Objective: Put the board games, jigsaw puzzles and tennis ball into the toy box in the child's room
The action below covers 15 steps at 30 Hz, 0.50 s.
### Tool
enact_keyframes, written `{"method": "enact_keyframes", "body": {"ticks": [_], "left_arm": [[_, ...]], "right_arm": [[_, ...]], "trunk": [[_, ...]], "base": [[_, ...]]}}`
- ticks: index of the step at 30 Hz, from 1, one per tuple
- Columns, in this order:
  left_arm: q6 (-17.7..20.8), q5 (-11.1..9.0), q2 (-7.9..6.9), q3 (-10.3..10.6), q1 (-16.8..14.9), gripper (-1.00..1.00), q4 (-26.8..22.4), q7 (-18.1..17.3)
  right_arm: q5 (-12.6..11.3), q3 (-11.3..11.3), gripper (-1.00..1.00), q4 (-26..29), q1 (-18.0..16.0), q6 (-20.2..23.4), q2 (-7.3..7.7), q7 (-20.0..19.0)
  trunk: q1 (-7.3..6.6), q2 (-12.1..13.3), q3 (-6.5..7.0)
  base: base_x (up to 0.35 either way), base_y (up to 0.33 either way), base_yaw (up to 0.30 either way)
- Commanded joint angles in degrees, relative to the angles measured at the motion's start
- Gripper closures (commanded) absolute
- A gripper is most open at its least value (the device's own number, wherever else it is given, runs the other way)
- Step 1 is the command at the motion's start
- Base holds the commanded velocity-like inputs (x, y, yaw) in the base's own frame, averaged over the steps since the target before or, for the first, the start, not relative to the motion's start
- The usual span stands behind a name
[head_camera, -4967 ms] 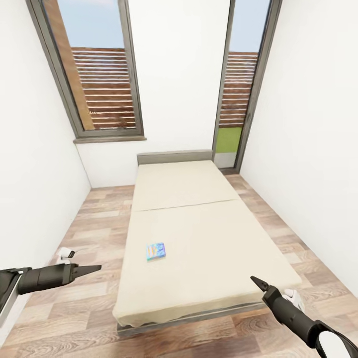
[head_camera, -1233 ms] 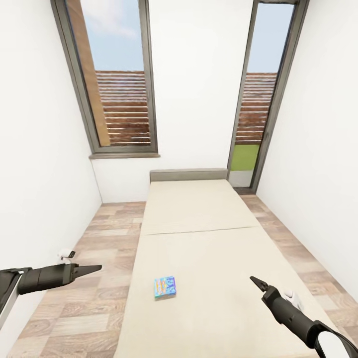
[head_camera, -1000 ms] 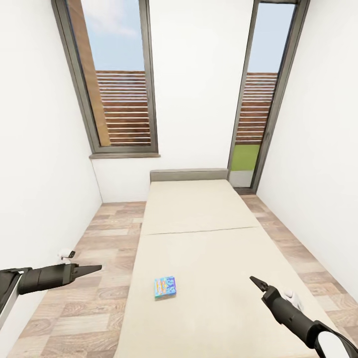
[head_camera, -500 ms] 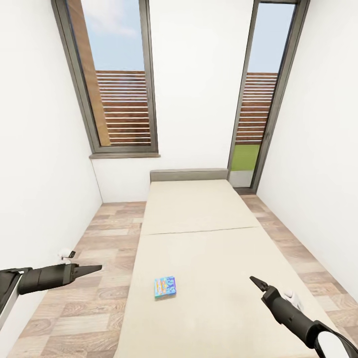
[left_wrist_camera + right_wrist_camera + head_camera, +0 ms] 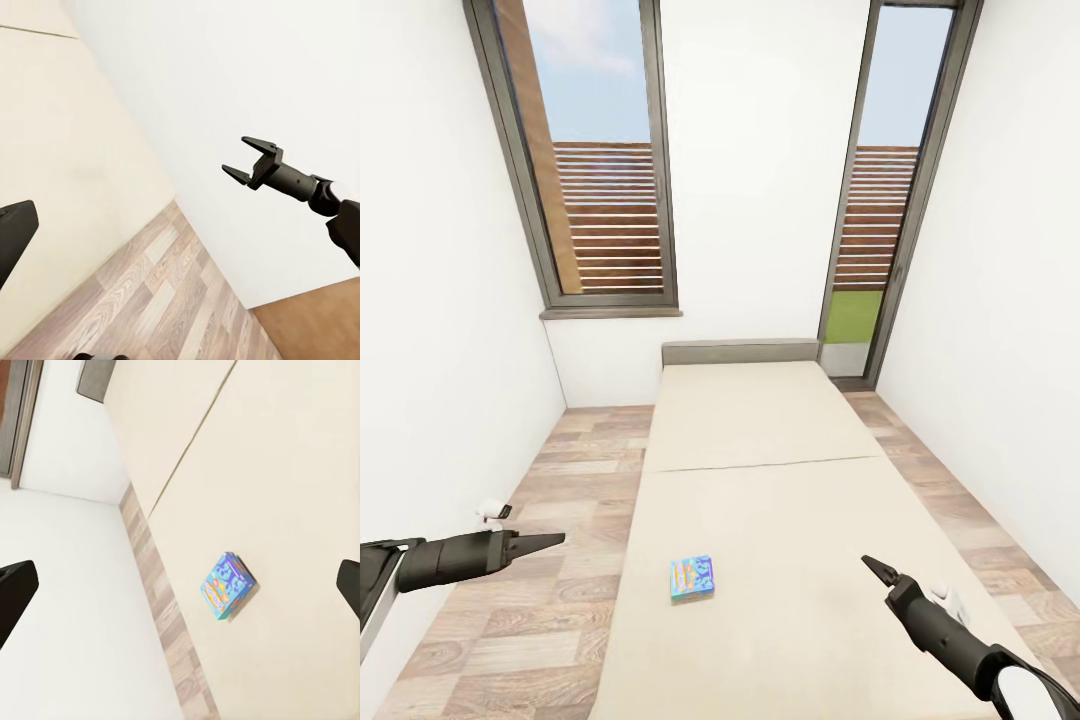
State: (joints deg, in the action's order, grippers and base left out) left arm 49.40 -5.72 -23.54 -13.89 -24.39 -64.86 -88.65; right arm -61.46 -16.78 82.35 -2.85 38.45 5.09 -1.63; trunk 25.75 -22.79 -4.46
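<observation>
One board game (image 5: 692,577), a small blue box with orange-yellow art, lies flat on the near half of the beige bed (image 5: 760,430). In the right wrist view the board game (image 5: 227,586) sits on the mattress, well ahead of the wide-spread fingers. My left gripper (image 5: 550,541) hovers over the floor left of the bed, open and empty. At the bed's right side my right gripper (image 5: 872,568) is open and empty; the left wrist view shows this right gripper (image 5: 234,155) with its fingers apart. The table, toy box, jigsaw puzzles and tennis ball are out of view.
A grey headboard (image 5: 740,352) stands against the far white wall between two tall windows (image 5: 605,200). Wood-plank floor (image 5: 550,470) runs along both sides of the bed, hemmed in by white walls. The small white object (image 5: 490,513) at left is part of my left arm.
Since five seconds ago the camera has come closer to the bed, so the board game sits lower in view. Over the last second nothing has visibly changed.
</observation>
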Motion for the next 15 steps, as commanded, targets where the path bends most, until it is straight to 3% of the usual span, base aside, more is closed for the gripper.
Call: {"method": "enact_keyframes", "body": {"ticks": [1, 15], "left_arm": [[0.61, 0.01, -0.01, 0.01, -0.05, -1.00, -0.01, -0.21], [0.59, 0.01, -0.02, 0.01, -0.05, -1.00, -0.01, -0.24]], "right_arm": [[0.07, 0.06, -1.00, 0.02, -0.05, 0.36, 0.00, -0.06], [-0.03, -0.17, -1.00, 0.08, -0.05, 0.38, -0.01, -0.20]], "trunk": [[0.04, -0.13, -0.13], [0.04, -0.13, -0.13]], "base": [[0.000, 0.000, 0.000], [0.000, 0.000, 0.000]]}}
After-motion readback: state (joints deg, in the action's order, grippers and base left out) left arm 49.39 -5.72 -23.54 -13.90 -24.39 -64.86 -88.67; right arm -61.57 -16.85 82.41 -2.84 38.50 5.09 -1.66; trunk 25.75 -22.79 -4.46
